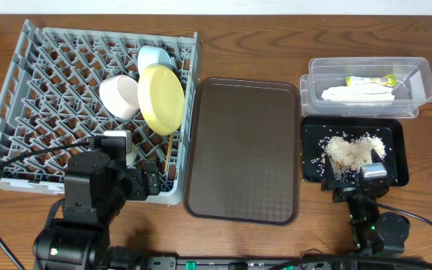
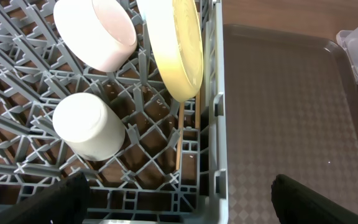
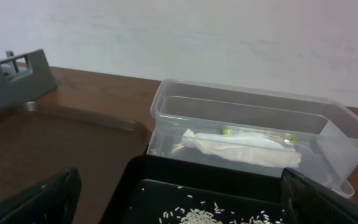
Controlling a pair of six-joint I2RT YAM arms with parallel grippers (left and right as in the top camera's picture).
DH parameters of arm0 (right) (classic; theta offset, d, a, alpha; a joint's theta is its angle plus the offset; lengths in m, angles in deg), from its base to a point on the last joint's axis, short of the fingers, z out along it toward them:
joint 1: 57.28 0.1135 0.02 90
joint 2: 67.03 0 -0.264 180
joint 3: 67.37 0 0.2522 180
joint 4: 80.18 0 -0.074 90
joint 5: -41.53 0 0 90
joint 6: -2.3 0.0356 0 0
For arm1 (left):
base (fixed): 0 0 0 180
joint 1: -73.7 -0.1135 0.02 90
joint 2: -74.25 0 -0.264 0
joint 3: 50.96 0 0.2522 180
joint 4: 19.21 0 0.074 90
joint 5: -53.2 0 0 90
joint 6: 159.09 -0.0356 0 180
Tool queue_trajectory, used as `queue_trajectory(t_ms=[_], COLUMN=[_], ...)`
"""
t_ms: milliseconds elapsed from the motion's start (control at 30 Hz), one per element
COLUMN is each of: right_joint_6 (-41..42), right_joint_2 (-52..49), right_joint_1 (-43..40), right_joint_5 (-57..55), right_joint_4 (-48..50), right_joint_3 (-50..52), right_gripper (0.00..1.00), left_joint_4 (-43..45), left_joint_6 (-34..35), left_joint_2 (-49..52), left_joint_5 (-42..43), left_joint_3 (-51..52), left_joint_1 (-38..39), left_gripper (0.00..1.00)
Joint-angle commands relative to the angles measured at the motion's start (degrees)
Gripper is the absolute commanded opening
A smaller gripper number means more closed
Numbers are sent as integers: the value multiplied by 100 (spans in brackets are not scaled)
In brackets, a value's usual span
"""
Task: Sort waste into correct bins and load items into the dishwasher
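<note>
Wooden tabletop [image 1: 276, 37]: left gripper [image 2: 179, 196], spread and empty, hangs over the near right corner of the dish rack [image 1: 51, 82]; chopsticks [image 2: 179, 146] lie just ahead inside, long axis toward the yellow plate [image 2: 182, 43]; right gripper [image 3: 185, 199], likewise released, well right of the rack.

A large grey dish rack [image 1: 51, 90] is seen at the left of the table [image 1: 276, 45]. A light blue bowl [image 1: 154, 57], a pinkish-white bowl [image 1: 120, 96] and a round yellow plate [image 1: 161, 99], stood on edge, are held near its right side, and thin wooden chopsticks [image 1: 169, 154] are lodged below the plate. A brown serving tray [image 1: 242, 150] is laid just beside the rack. At the right, a green-and-yellow wrapper [image 1: 370, 80] and a white napkin [image 1: 357, 94] are contained in a clear tub [image 1: 424, 82]; rice crumbs [image 1: 351, 150] are heaped in the black tray [image 1: 398, 161] just in front of it. The left claw [image 1: 147, 182] is positioned over the rack's near right corner, and the right claw [image 1: 358, 184] at the black tray's near edge.
</note>
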Motion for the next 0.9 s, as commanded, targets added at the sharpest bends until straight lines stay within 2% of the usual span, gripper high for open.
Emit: queue_trajectory(t_ms=[0, 633, 733, 867], right_joint_6=[-74, -74, -76, -76], right_joint_2=[-17, -28, -28, -28], right_joint_1=[50, 50, 50, 50], right_joint_5=[90, 90, 90, 90], right_joint_4=[-17, -20, -20, -20], right_joint_3=[4, 4, 4, 4], right_gripper=[99, 99, 99, 99], left_joint_4=[7, -157, 262, 1305], left_joint_6=[-9, -33, -76, -74], left_joint_2=[2, -79, -323, -1016], left_joint_5=[-70, -57, -72, -68], left_joint_3=[0, 42, 402, 1436], left_joint_1=[-20, -107, -376, -605], left_gripper=[96, 96, 96, 96])
